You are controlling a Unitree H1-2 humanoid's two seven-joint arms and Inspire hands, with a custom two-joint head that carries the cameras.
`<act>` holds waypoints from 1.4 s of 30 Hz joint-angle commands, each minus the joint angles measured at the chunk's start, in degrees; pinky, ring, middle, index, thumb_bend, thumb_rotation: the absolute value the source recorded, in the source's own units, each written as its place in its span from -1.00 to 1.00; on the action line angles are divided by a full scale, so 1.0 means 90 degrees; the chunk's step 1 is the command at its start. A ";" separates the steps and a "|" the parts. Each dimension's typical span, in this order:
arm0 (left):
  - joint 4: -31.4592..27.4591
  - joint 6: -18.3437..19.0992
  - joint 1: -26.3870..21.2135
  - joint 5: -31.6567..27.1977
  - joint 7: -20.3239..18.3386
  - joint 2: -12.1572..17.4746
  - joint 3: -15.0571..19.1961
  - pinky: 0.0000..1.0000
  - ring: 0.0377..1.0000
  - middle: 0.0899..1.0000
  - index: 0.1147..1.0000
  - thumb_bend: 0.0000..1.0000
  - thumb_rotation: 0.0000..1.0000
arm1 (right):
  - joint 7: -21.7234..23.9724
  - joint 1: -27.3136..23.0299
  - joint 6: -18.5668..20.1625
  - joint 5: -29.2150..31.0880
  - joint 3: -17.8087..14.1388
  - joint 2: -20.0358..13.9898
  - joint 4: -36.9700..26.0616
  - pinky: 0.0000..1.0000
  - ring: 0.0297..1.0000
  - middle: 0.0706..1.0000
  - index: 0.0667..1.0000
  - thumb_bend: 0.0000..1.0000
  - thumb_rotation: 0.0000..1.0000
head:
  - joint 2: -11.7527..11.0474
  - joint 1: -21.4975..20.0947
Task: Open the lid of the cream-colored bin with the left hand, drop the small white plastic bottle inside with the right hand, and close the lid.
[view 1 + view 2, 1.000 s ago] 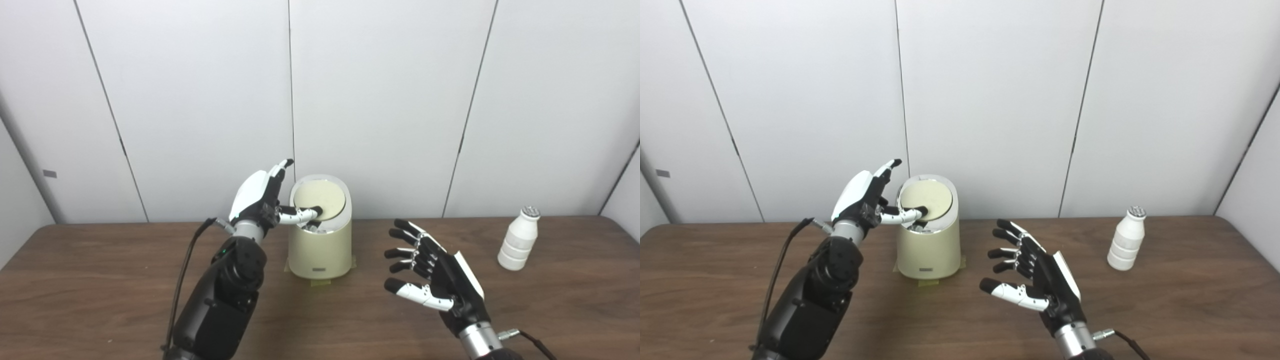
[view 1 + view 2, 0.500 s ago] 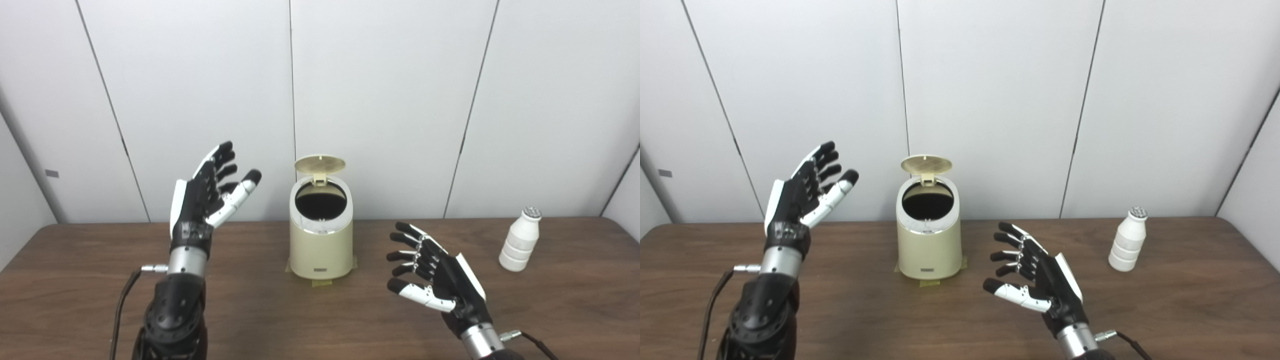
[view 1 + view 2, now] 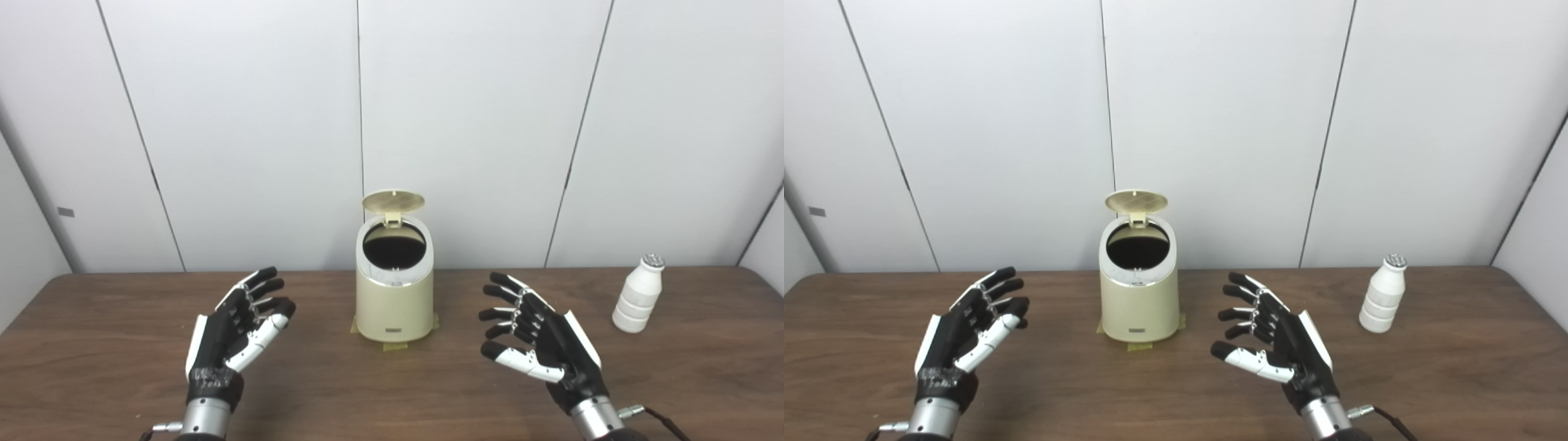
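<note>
**Desk:** What does the front of the frame show?

**Photographer:** Two robot hands above a brown table [image 3: 122, 306]. The left hand [image 3: 236, 334] hovers with fingers spread, holding nothing, well clear of the bin on its left side. The right hand [image 3: 542, 346] is also spread and empty, palm turned inward, to the right of the bin.

**Desk:** And farther back?

**Photographer:** The cream bin [image 3: 394, 297] stands upright at the table's middle, between the two hands, on what looks like tape. Its lid [image 3: 392, 201] is tipped up at the back, the dark mouth exposed. Behind it, plain white wall panels [image 3: 245, 122].

**Desk:** Where is the bottle?

**Photographer:** The white bottle [image 3: 637, 294] stands upright with its cap on, near the table's far right, well apart from the bin. It lies beyond the right hand and to its right, not touching it.

**Desk:** So what is the step in hand?

**Photographer:** By my reading, fetching the bottle. The right hand should swing out to the right and slightly forward, keep its fingers wide until they bracket the ribbed body, then close around the middle rather than the narrow neck. The bottle looks light, so a nudge from a fingertip could topple it. The left hand does best staying clear of the bin's mouth.
</note>
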 commanded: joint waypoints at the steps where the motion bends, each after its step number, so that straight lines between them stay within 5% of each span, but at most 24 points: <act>1: -0.0036 -0.0392 -0.0148 0.0073 -0.0058 0.0125 -0.0081 0.14 0.38 0.48 0.59 0.53 -0.32 | -0.0062 -0.0231 -0.0337 0.0056 -0.0067 -0.0024 -0.0112 0.11 0.33 0.58 0.63 0.68 -0.29 | -0.0004 -0.0062; 5: 0.0043 -0.0535 -0.0104 0.0141 -0.0043 0.0186 -0.0132 0.09 0.33 0.45 0.58 0.53 -0.32 | -0.0203 -0.0356 -0.0451 -0.0167 -0.0203 -0.0140 -0.0112 0.08 0.30 0.56 0.61 0.60 -0.42 | -0.0137 -0.0476; 9: 0.0174 -0.0594 -0.0083 -0.0181 -0.0077 0.0158 -0.0015 0.11 0.38 0.46 0.54 0.41 -0.22 | -0.0788 -0.0770 -0.1291 -0.0980 -0.0532 -0.0456 0.0181 -0.04 0.16 0.40 0.44 0.42 -0.71 | -0.0362 -0.1027; 15: 0.0526 -0.0921 -0.0155 -0.0131 -0.0117 0.0385 0.0024 0.19 0.43 0.48 0.55 0.32 -0.20 | -0.1023 -0.1470 -0.0591 -0.1614 -0.0834 -0.1060 -0.0423 -0.11 0.08 0.33 0.40 0.37 -0.98 | -0.0623 -0.1903; 21: 0.0758 -0.1017 -0.0249 -0.0160 -0.0138 0.0541 0.0037 0.19 0.47 0.53 0.60 0.21 -0.28 | -0.0865 -0.2226 0.0085 -0.1490 -0.1188 -0.1898 -0.0267 0.03 0.26 0.44 0.48 0.53 -0.71 | -0.0753 -0.2352; 27: 0.0808 -0.0860 -0.0311 -0.0266 -0.0142 0.0605 0.0097 0.25 0.47 0.51 0.50 0.14 -0.15 | -0.0958 -0.2699 0.0712 -0.1775 -0.1421 -0.2636 -0.0117 0.14 0.37 0.44 0.42 0.54 -0.80 | -0.0799 -0.2522; 32: 0.0778 -0.0754 -0.0327 -0.0272 -0.0130 0.0649 0.0125 0.18 0.47 0.51 0.53 0.18 -0.18 | -0.0634 -0.2700 0.1395 -0.1627 -0.1577 -0.3187 0.0061 0.30 0.53 0.56 0.51 0.58 -0.77 | -0.0797 -0.2606; 35: 0.0825 -0.0835 -0.0336 -0.0396 -0.0251 0.0702 0.0129 0.15 0.45 0.51 0.51 0.16 -0.23 | -0.0225 -0.2558 0.1687 -0.1181 -0.1676 -0.3463 0.0312 0.40 0.62 0.68 0.61 0.70 -0.52 | -0.0789 -0.2637; 42: 0.0800 -0.0880 -0.0336 -0.0436 -0.0392 0.0756 0.0129 0.19 0.48 0.53 0.52 0.13 -0.26 | 0.0176 -0.2161 0.1716 -0.0723 -0.1674 -0.3670 0.0731 0.57 0.69 0.84 0.80 0.90 -0.32 | -0.0769 -0.2690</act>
